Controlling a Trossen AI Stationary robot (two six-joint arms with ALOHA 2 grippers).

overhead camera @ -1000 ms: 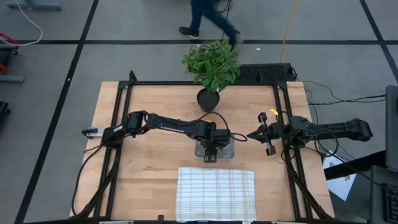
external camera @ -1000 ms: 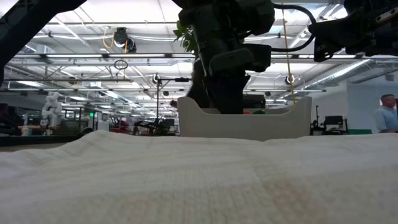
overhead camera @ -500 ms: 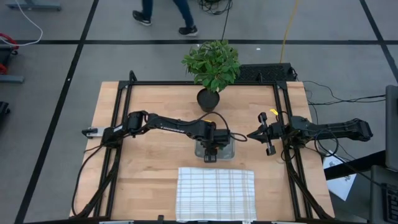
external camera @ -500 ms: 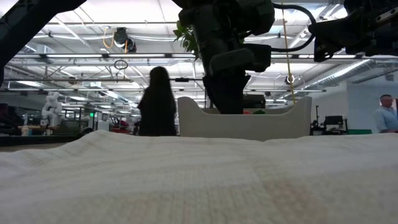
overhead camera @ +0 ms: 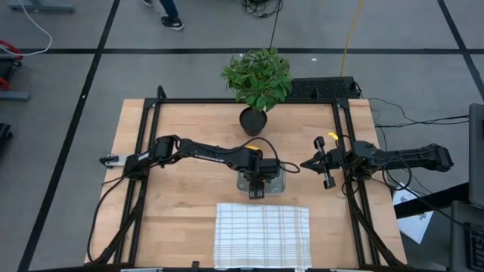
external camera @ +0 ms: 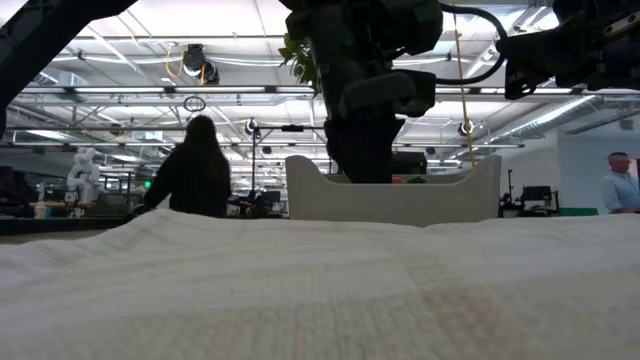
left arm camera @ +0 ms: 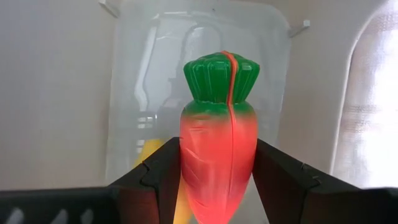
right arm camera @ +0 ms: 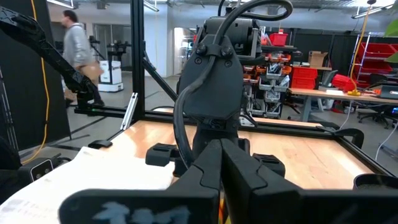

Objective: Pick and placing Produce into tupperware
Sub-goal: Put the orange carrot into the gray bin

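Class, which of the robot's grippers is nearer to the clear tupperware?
Left. The left gripper holds the carrot directly over the tupperware; the right gripper, shut, waits off to its right.

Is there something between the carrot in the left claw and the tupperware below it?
Nothing visible blocks it. The left claw holds the carrot directly over the open tupperware; a yellow piece already lies inside, beside the drop spot.

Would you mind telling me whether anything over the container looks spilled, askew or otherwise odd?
Nothing stands out. The left hand grips the carrot squarely above the tupperware, where a yellow piece already lies.
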